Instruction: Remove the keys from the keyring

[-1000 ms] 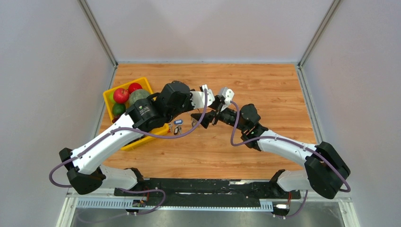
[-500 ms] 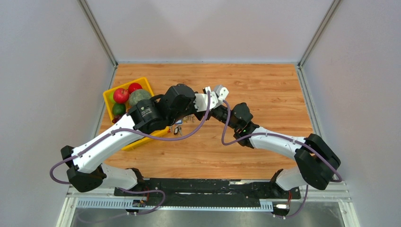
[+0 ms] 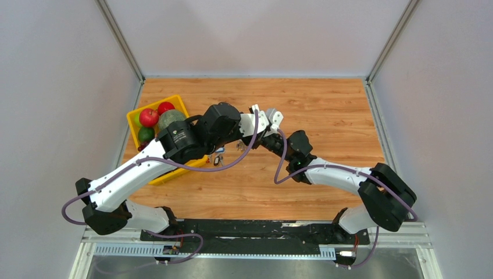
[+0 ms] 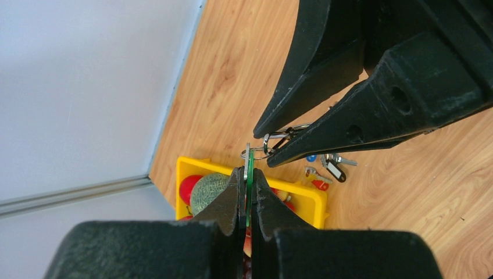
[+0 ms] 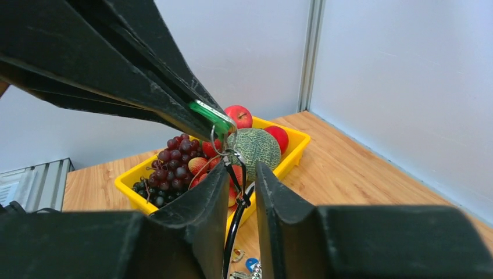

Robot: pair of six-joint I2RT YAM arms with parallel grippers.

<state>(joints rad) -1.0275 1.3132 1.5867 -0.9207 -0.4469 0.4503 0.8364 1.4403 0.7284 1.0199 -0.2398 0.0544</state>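
My left gripper (image 4: 248, 173) is shut on a green key tag (image 4: 249, 165), held above the table. A thin silver keyring (image 4: 258, 152) with smaller rings hangs from the tag. My right gripper (image 5: 242, 170) has its jaws on either side of the keyring and a black strap (image 5: 237, 200) hanging from it. A narrow gap shows between the jaws, and nothing looks squeezed. In the right wrist view the green key tag (image 5: 210, 116) sticks out of the left fingers (image 5: 116, 75). Loose keys (image 4: 325, 168) lie on the wood below, and they also show in the top view as keys (image 3: 218, 156).
A yellow basket (image 3: 135, 116) of fruit stands at the left of the table, to the left of the two grippers. Its near rim (image 4: 302, 195) lies beside the loose keys. Grey walls close in the left, right and back sides.
The right arm has swung left up to the left gripper, and its jaws have narrowed around the hanging keyring. The left gripper has stayed shut on the green tag.
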